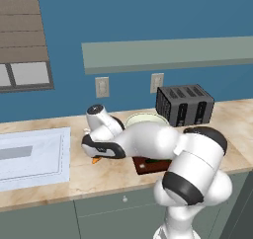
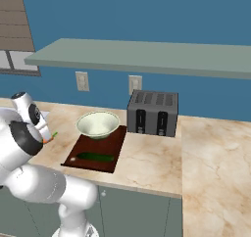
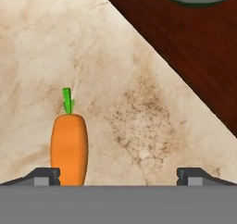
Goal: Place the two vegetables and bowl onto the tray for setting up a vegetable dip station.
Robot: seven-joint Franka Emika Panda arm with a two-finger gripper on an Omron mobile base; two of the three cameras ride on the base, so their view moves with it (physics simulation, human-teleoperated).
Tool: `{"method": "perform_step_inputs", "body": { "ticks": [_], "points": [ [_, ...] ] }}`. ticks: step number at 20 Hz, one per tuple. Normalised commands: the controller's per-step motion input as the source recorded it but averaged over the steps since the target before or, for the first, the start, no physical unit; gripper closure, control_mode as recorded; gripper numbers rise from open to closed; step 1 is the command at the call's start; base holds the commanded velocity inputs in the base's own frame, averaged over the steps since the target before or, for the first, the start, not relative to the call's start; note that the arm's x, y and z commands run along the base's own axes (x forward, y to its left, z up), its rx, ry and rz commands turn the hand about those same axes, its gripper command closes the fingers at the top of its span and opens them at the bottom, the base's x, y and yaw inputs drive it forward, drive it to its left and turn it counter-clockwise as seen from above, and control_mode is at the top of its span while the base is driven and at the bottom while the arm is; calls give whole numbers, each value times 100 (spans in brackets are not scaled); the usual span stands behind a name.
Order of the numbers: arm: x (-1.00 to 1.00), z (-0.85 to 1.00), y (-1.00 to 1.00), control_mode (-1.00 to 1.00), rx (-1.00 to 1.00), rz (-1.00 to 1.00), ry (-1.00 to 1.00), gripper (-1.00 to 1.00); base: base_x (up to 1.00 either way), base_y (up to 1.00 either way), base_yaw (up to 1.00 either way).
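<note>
The end effector (image 3: 118,176) hangs low over the marbled bench (image 3: 139,126) with its 2 fingertips (image 3: 45,176) spread wide apart and nothing between them. In the hand view the carrot (image 3: 69,149) lies on the bench just beside the left-hand fingertip, its green tip pointing away from the camera; most of the gap between the fingertips shows bare bench. The dark reddish-brown tray (image 3: 185,47) crosses the upper right of that view, near the carrot but apart from it.

From the right base view, the tray (image 2: 83,145) sits near the bench's front edge, with the pale bowl (image 2: 98,124) on its far end and the dark green cucumber (image 2: 95,157) lying flat on its near end. The carrot (image 2: 49,139) peeks out beside the arm, left of the tray. A black toaster (image 2: 153,113) stands just right of the bowl, against the blue wall.

In the left base view, the arm bends down over the bench, covering most of the tray (image 1: 148,166); an orange bit of the carrot (image 1: 95,160) shows beneath the hand, and a white sink area (image 1: 34,156) lies to the left.
</note>
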Motion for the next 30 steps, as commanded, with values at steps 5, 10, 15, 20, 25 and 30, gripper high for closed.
{"method": "perform_step_inputs", "body": {
  "ticks": [5,10,15,20,25,30],
  "points": [
    [15,-16,13,-100,0,0,0,-100,0,0,0],
    [13,-14,8,-100,0,0,0,-100,0,0,0],
    [13,-15,1,-100,0,0,2,-100,0,0,0],
    [10,-17,2,-100,0,0,8,-100,0,0,0],
    [11,-14,2,-100,0,0,8,-100,0,0,0],
    [8,-11,3,-100,0,0,2,-100,0,0,0]
  ]
}}
